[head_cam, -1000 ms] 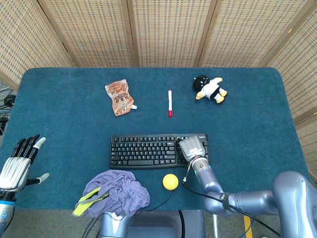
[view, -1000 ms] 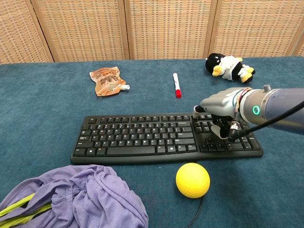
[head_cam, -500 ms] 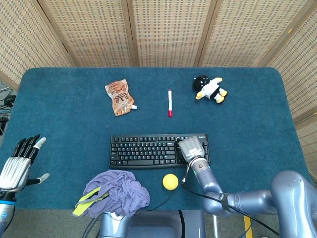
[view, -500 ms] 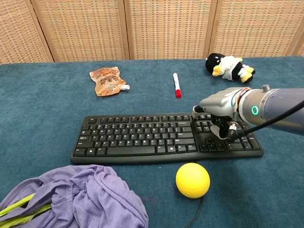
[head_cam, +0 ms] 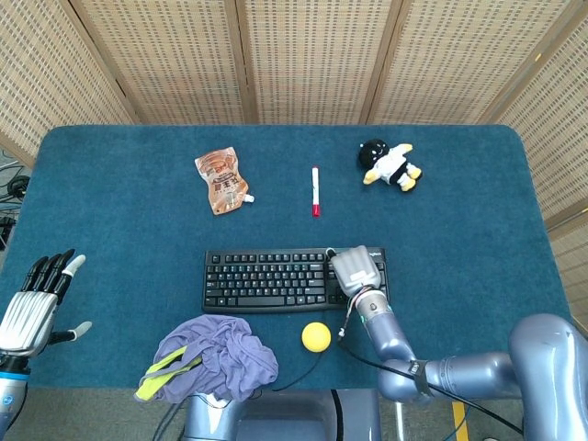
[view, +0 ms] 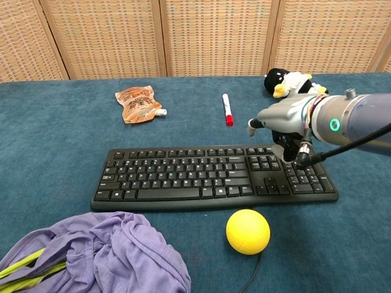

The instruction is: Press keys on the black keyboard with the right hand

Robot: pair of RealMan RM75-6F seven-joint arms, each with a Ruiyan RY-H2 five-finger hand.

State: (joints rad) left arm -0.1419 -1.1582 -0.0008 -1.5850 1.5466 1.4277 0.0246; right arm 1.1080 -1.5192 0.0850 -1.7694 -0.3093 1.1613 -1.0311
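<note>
**Right robot hand lifted off the keys**

My right robot hand (view: 286,122) now hangs above the right end of the black keyboard (view: 208,176), over the block of keys nearest its far right corner. Half a second ago its fingers were down among those keys; in the chest view they have risen clear, and I see open space between the fingertips and the key tops. The fingers are curled loosely downward and hold nothing. I read this as the release after a press, so one keystroke looks done and the robot hand is free to shift to another key or come down again.

The keyboard lies directly under and to the left of my right robot hand, flat on the blue surface (head_cam: 478,211), and has not shifted. The yellow ball (view: 247,231) sits just nearer me than the robot hand, close to the keyboard's front edge, so a low return could nudge it.

My left robot hand (head_cam: 32,308) hovers far to the left at the surface's edge, fingers spread and holding nothing.
</note>
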